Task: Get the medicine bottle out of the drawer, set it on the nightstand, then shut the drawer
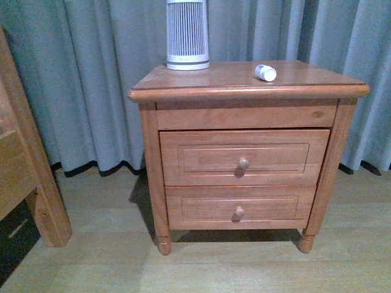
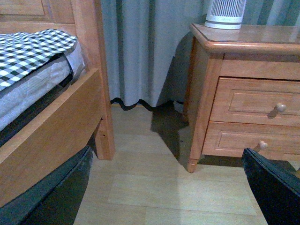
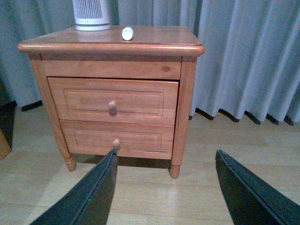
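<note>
The medicine bottle (image 1: pixel 265 72) (image 3: pixel 127 33), small and white, lies on its side on the nightstand (image 1: pixel 214 78) (image 3: pixel 159 38) (image 2: pixel 206 93), near the top's right front. The drawer (image 1: pixel 201 157) (image 3: pixel 84 101) (image 2: pixel 248 101), the taller upper one, has its front flush with the frame. Neither arm shows in the front view. My left gripper (image 2: pixel 173 197) hangs open over the floor to the nightstand's left. My right gripper (image 3: pixel 166 187) is open, low in front of the nightstand. Both hold nothing.
A tall white ribbed appliance (image 1: pixel 187 33) stands at the back of the nightstand top. A wooden bed frame (image 1: pixel 24 171) with a checked cover (image 2: pixel 28 51) is on the left. Grey curtains (image 1: pixel 91 79) hang behind. Wooden floor (image 1: pixel 201 268) lies in front.
</note>
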